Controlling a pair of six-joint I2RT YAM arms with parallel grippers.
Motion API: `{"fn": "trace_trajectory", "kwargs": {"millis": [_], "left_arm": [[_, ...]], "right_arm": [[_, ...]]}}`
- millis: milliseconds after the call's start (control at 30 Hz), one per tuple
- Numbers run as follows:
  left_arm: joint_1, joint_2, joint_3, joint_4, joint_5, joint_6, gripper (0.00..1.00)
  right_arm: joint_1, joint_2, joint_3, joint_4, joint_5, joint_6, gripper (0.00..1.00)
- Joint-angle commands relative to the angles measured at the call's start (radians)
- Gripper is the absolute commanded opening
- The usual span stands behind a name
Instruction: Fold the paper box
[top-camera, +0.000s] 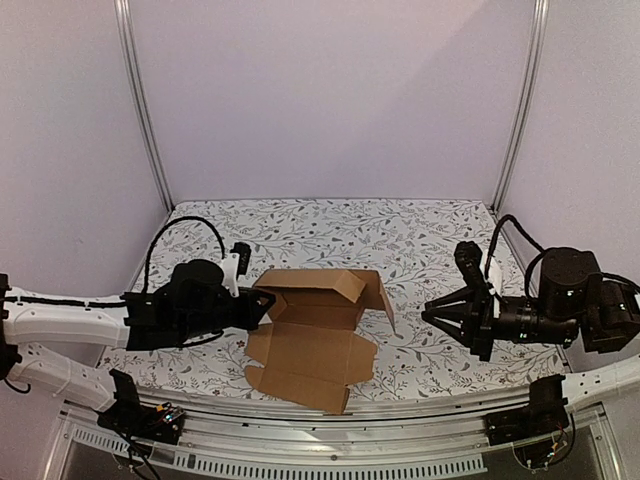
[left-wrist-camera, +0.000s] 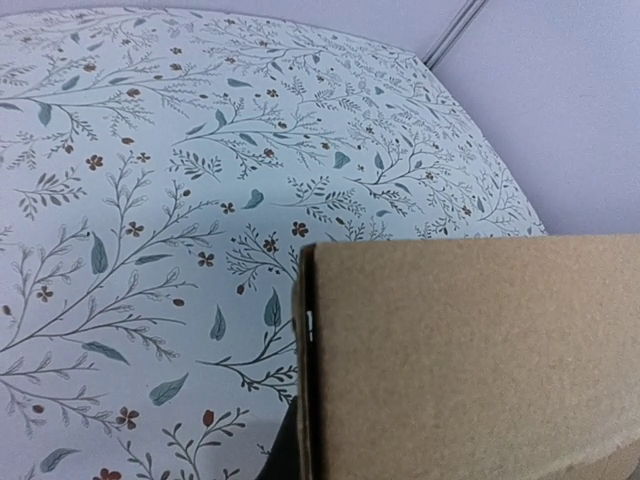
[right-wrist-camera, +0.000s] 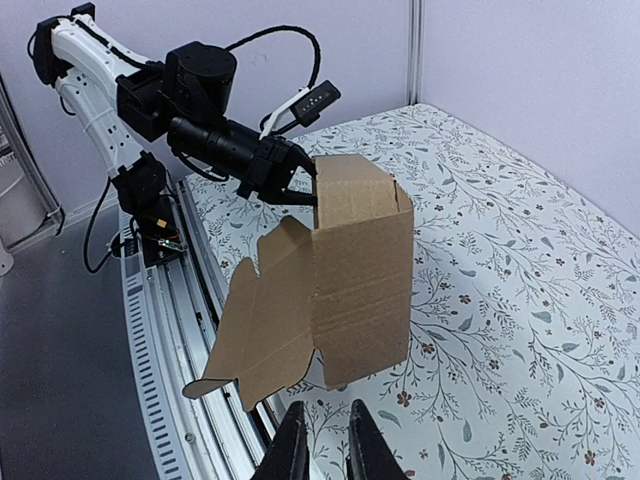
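The paper box (top-camera: 318, 335) is plain brown cardboard, partly raised, with its back walls standing and a wide flap (top-camera: 305, 365) spread toward the near edge. My left gripper (top-camera: 262, 306) is shut on the box's left wall. In the left wrist view that wall (left-wrist-camera: 470, 360) fills the lower right, and a dark finger (left-wrist-camera: 283, 455) shows at its edge. My right gripper (top-camera: 428, 313) hangs to the right of the box, apart from it. In the right wrist view its fingers (right-wrist-camera: 293, 445) stand slightly open with nothing between them, facing the box (right-wrist-camera: 362, 270).
A floral cloth (top-camera: 420, 240) covers the table, and plain walls with metal posts (top-camera: 145, 110) close in the back and sides. A metal rail (top-camera: 330, 425) runs along the near edge below the flap.
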Motion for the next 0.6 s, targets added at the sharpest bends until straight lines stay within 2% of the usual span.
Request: {"fn": "trace_trajectory", "kwargs": {"millis": [0,133,267,400,567], "left_arm": [[-0.002,-0.051,0.022,-0.044,0.011,0.094,0.0],[-0.001,-0.086,0.029,-0.068,0.04,0.149,0.0],[0.0,-0.112,0.032,-0.076,0.088,0.189,0.0],[0.001,-0.124,0.035,-0.079,0.114,0.205,0.0],[0.0,-0.117,0.034,-0.073,0.126,0.224,0.0]], "right_arm": [[-0.006,0.046,0.055,-0.099,0.063,-0.077,0.15],[-0.07,0.11,0.1,-0.118,-0.071,-0.112,0.17],[-0.122,0.156,0.127,-0.117,-0.173,-0.153,0.3],[-0.155,0.186,0.147,-0.105,-0.36,-0.178,0.44],[-0.171,0.227,0.16,-0.086,-0.448,-0.198,0.5]]}}
